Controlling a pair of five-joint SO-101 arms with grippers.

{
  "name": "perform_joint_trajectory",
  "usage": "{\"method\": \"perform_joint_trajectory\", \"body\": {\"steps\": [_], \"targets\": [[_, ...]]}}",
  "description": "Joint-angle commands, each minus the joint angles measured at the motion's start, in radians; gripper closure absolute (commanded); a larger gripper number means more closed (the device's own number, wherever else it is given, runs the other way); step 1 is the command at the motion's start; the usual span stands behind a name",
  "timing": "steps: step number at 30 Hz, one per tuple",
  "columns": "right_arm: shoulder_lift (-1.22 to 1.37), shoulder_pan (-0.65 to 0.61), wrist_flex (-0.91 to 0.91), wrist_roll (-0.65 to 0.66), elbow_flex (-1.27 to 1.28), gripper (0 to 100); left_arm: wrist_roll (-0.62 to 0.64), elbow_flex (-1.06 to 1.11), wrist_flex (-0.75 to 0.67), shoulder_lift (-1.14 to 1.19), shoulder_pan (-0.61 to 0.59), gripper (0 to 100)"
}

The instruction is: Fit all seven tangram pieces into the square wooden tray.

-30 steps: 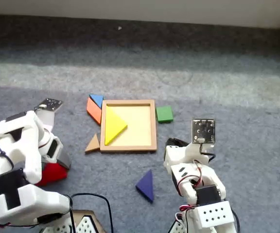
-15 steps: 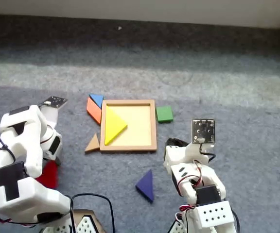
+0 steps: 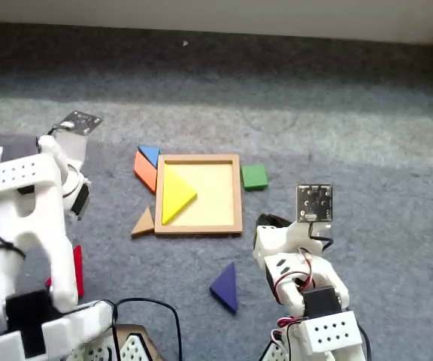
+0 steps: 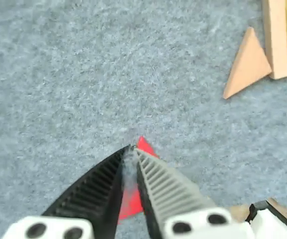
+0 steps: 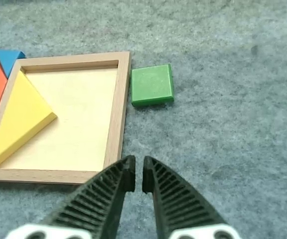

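The square wooden tray (image 3: pixel 198 159) (image 5: pixel 118 114) lies mid-carpet with a yellow triangle (image 3: pixel 175 194) (image 5: pixel 19 117) in its left half. My left gripper (image 4: pixel 132 149) is shut on nothing, above a red triangle (image 4: pixel 142 145), which appears as a narrow upright strip (image 3: pixel 76 269) under the raised left arm. My right gripper (image 5: pixel 138 172) (image 3: pixel 267 222) is shut and holds nothing, just off the tray's near right corner. Loose around the tray lie a green square (image 3: pixel 254 177) (image 5: pixel 152 84), an orange piece (image 3: pixel 145 173), a small blue triangle (image 3: pixel 150 154), a tan triangle (image 3: pixel 144 222) (image 4: pixel 248 62) and a dark blue triangle (image 3: pixel 225 286).
Grey carpet runs all round the tray, with open room behind it and to the right. The two arm bases stand at the near edge, cables trailing between them.
The left arm has lifted up and back toward the camera. The red triangle still lies flat on the carpet. The right arm is unchanged.
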Motion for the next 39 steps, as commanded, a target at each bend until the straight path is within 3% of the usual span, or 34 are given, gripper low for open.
{"method": "perform_joint_trajectory", "body": {"steps": [1, 5, 11, 15, 23, 33, 39], "targets": [[-0.012, 0.010, -0.024, 0.009, -0.002, 95.4, -0.124, 0.088, 0.069, -0.260, -0.111, 85], [-0.012, 0.010, -0.024, 0.009, -0.002, 95.4, -0.261, 0.248, 0.064, -0.404, -0.280, 72], [-0.012, 0.010, -0.024, 0.009, -0.002, 95.4, -0.572, 0.466, -0.078, -0.515, -0.535, 71], [-0.012, 0.008, -0.024, 0.009, -0.002, 95.4, -0.733, 0.591, -0.180, -0.538, -0.625, 71], [-0.012, 0.008, -0.024, 0.009, -0.002, 95.4, -0.758, 0.789, -0.382, -0.536, -0.642, 71], [-0.012, 0.008, -0.024, 0.009, -0.002, 95.4, -0.756, 0.912, -0.531, -0.535, -0.630, 71], [-0.012, 0.008, -0.024, 0.009, -0.002, 95.4, -0.741, 0.955, -0.563, -0.538, -0.558, 75]]}}
